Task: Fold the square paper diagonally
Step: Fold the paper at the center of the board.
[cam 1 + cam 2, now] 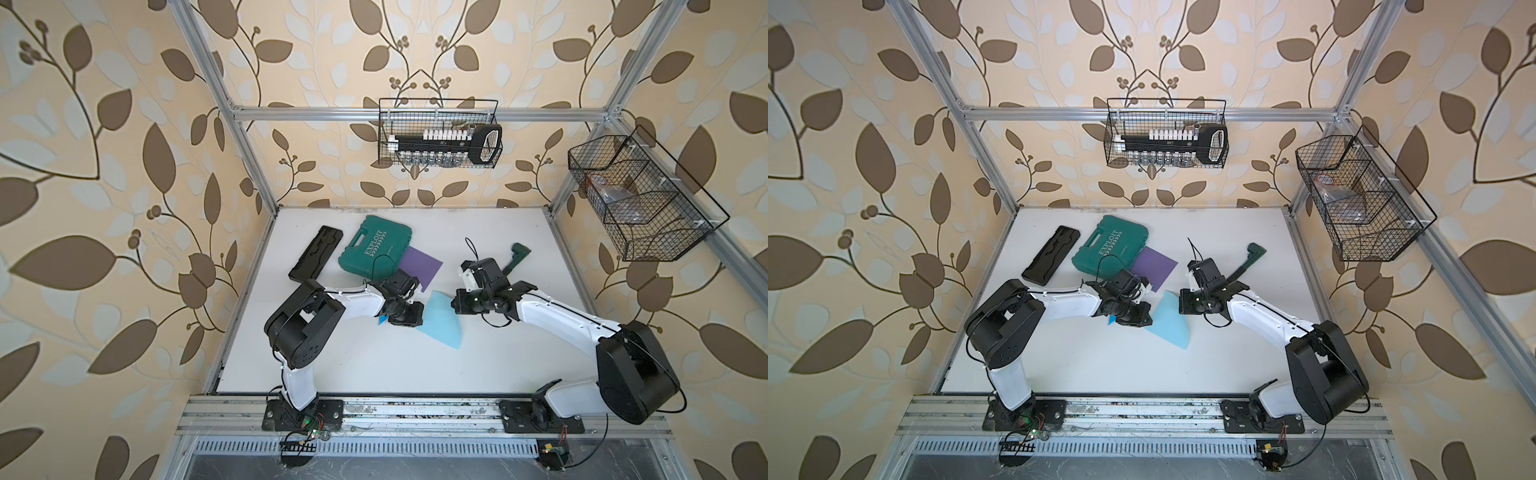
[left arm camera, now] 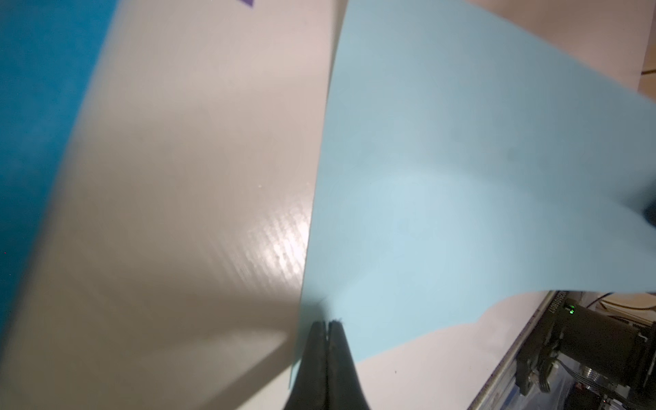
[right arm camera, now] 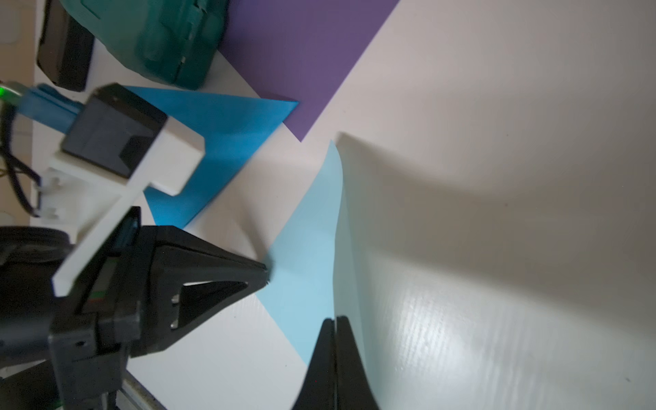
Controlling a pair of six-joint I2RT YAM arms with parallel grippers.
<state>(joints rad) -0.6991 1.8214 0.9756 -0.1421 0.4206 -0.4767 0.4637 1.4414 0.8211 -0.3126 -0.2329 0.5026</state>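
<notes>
Paper (image 1: 441, 326), light blue, curled upward, left end effector (image 2: 327, 324) and right end effector (image 3: 334, 321) each clamped, seemingly on opposite corners

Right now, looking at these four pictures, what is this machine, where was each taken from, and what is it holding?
These are two robot arms at a white table. Two pictures look down from overhead; two come from cameras on the arms' wrists. Both pincers, the left gripper and right gripper, are shut on the light blue paper, holding it up in a curve. Also lying there: a purple paper, a darker blue paper, a green tool case and a black tray.
</notes>
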